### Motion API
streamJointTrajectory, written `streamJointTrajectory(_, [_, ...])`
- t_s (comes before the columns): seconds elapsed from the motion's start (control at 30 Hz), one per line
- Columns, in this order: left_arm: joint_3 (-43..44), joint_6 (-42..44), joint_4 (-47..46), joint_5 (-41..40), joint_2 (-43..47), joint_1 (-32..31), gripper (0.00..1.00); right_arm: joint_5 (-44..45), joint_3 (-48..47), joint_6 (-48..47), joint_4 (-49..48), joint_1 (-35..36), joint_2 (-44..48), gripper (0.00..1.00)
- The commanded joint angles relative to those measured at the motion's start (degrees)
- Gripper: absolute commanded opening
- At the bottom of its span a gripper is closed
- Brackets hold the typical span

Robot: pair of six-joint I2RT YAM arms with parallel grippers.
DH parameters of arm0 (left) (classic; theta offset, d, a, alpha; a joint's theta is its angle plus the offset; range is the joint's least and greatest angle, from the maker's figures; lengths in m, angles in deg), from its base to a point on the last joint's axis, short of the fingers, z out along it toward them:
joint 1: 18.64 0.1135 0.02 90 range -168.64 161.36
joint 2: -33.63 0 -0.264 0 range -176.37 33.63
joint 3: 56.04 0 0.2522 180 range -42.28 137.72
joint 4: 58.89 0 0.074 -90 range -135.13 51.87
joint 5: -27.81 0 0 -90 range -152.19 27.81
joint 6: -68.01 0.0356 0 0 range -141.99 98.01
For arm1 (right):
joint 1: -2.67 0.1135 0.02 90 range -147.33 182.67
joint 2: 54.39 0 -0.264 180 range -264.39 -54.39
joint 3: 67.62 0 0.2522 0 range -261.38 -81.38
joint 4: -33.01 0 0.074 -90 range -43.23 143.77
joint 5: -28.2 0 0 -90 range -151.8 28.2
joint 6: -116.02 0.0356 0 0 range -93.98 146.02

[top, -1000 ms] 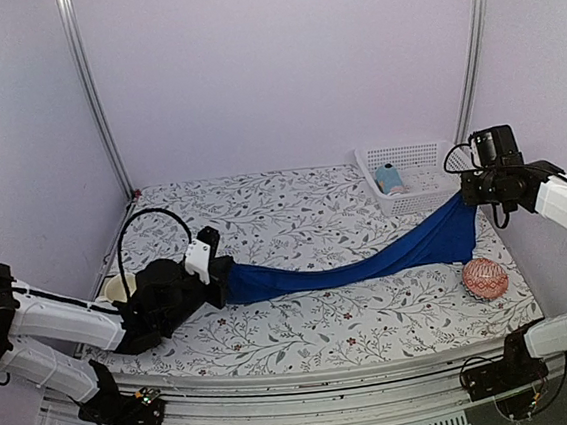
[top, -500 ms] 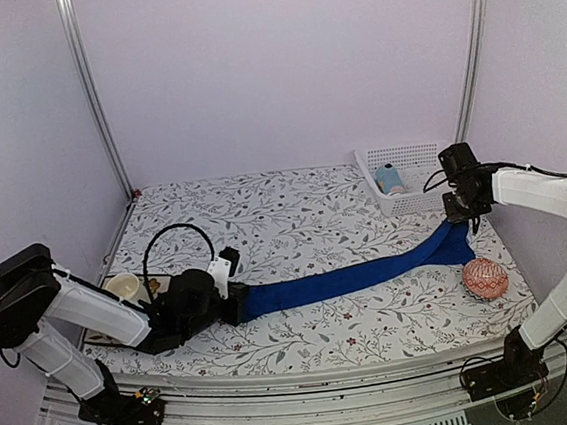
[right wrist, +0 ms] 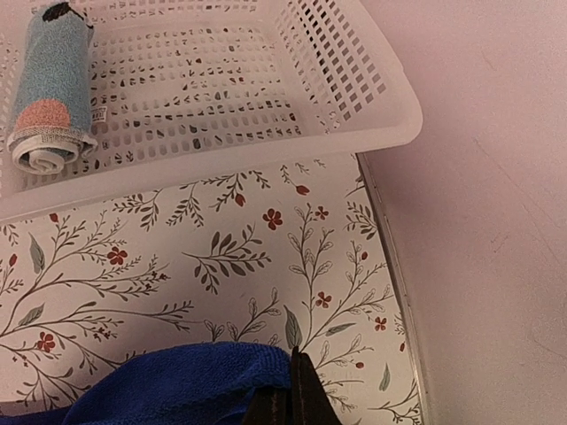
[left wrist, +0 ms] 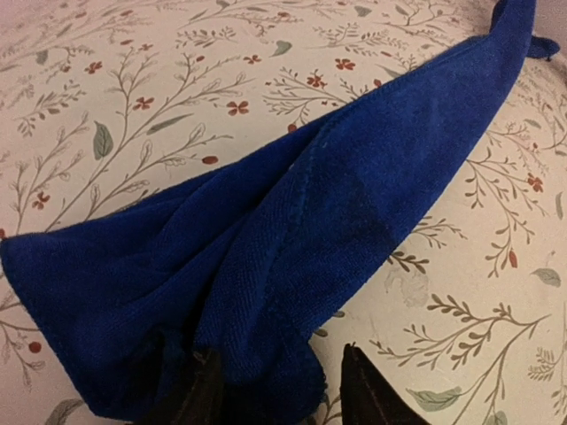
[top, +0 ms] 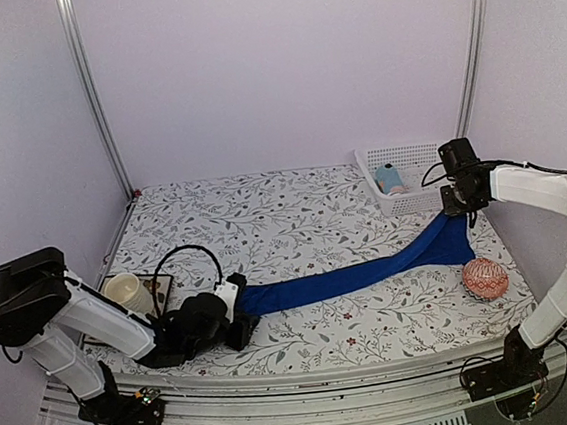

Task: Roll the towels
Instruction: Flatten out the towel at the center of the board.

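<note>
1. The royal-blue towel (top: 350,278) is stretched out in a long, narrow band across the flower-patterned bench (top: 264,214), from the near left to the far right.
2. At the near-left end, the left pincer (top: 240,307) is held low over the bench top with its fingers apart. In the left wrist view the bunched end of the royal-blue towel (left wrist: 292,230) is seen lying between them, and a strip of bare bench shows beside one finger.
3. No fold or roll is seen along the band; the cloth is only gathered lengthwise, with one seam running down its middle.
4. At the far-right end, the right pincer (top: 457,206) is clamped shut on the cloth. In the right wrist view the two fingers are pressed together with a blue fold pinched between them.
5. That end is drawn up to the right pincer, and from there the cloth slopes down and widens before it settles flat on the bench.
6. The light-blue towel (top: 390,178) is found already rolled into a short cylinder with an orange mark on it. It lies in the left part of the white basket (top: 408,153) at the far-right corner.
7. A pink-red patterned ball (top: 485,278) is set on the bench near the right edge, close to the raised end of the royal-blue towel but apart from it.
8. A cream cup (top: 122,288) is seen at the left edge, behind the left arm and well apart from both towels.
</note>
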Motion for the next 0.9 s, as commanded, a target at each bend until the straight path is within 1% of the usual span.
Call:
streamJointTrajectory(0.0, [1.11,1.77,6.6,-3.98,5.83,-1.55,0.55,-1.58,-0.49,-0.81,-2.0,-0.23,-0.04,0.03])
streamJointTrajectory(0.03, [1.11,3.59,7.89,-4.7,8.02,-1.78,0.59,-1.92,-0.48,-0.89,-2.09,-0.27,0.04,0.03])
streamJointTrajectory(0.07, [1.17,5.19,9.52,-5.89,10.2,-2.16,0.65,-2.34,-0.53,-1.04,-2.25,-0.27,0.28,0.03])
streamJointTrajectory(0.17, [2.08,10.6,14.56,-8.87,16.28,-3.0,0.72,-3.54,-0.36,-1.23,-2.8,-0.26,1.08,0.03])
streamJointTrajectory(0.2, [2.28,12.69,15.68,-10.19,18.0,-3.24,0.77,-4.03,-0.32,-1.31,-3.06,-0.27,1.56,0.03])
streamJointTrajectory(0.3, [3.07,19.69,18.4,-11.79,21.81,-3.55,0.79,-5.53,-0.17,-1.58,-3.57,-0.21,2.54,0.03])
streamJointTrajectory(0.33, [3.38,21.09,19.37,-11.79,22.68,-3.63,0.93,-5.89,-0.14,-1.69,-3.73,-0.19,2.85,0.03])
streamJointTrajectory(0.37, [3.68,22.0,19.98,-10.8,23.45,-3.68,0.96,-6.2,-0.14,-1.64,-3.87,-0.13,3.21,0.03])
streamJointTrajectory(0.47, [3.71,27.92,19.2,-2.7,25.31,-3.67,0.97,-7.14,0.09,-1.95,-4.44,-0.21,3.99,0.03])
streamJointTrajectory(0.5, [4.03,29.11,18.76,-1.59,25.42,-3.65,0.97,-7.63,0.06,-2.14,-4.54,-0.18,4.28,0.03])
streamJointTrajectory(0.53, [4.4,29.43,17.92,-2.3,25.21,-3.74,0.97,-7.89,0.04,-2.22,-4.63,-0.14,4.41,0.03])
streamJointTrajectory(0.6, [5.6,29.52,17.26,-6.96,23.58,-4.16,0.97,-8.42,0.13,-2.22,-4.73,-0.2,4.89,0.03])
streamJointTrajectory(0.63, [6.82,29.48,18.7,-10.07,22.23,-4.59,0.97,-8.96,0.24,-2.24,-4.87,-0.19,5.15,0.03])
streamJointTrajectory(0.77, [13.99,34.26,28.14,-17.23,15.98,-7.03,0.97,-9.82,0.81,-2.41,-5.58,-0.1,6.23,0.03])
streamJointTrajectory(0.87, [19.18,33.32,33.57,-23.52,11.87,-7.63,0.97,-10.51,0.86,-2.42,-5.87,-0.13,6.99,0.03])
